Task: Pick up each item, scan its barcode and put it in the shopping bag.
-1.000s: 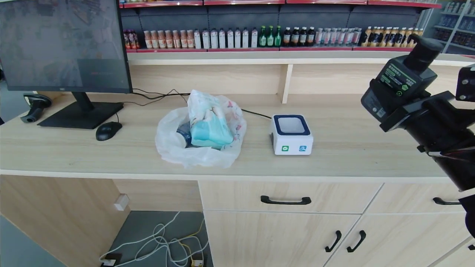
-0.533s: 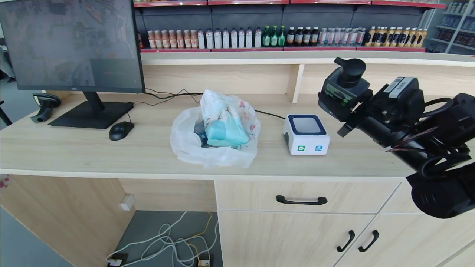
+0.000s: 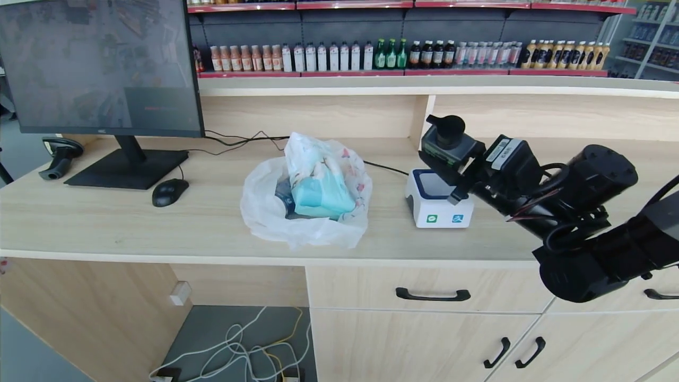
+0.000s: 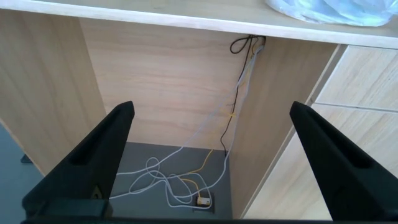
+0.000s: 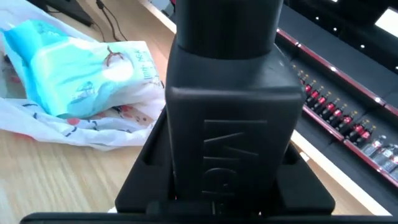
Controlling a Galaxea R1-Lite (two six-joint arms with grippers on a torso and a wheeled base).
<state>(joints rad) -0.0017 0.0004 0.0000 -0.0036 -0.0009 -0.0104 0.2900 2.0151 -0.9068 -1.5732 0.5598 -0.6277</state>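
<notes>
One shopping bag (image 3: 265, 207) lies open on the worktop (image 3: 106, 223), with one teal pack (image 3: 318, 193) and one dark round item (image 3: 283, 192) inside. One white scanner (image 3: 437, 209) stands just beside the bag. One black bottle (image 3: 448, 142) hangs tilted over the scanner, apart from it. One monitor (image 3: 101, 63), one mouse (image 3: 168, 191) and one handheld scanner (image 3: 58, 158) sit farther left.

The right gripper's (image 3: 455, 168) fingers (image 5: 146, 174) are pressed against both sides of the black bottle. The left gripper (image 4: 211, 109) hangs below the worktop's edge, its two fingers (image 4: 93, 162) spread wide, holding nothing.
</notes>
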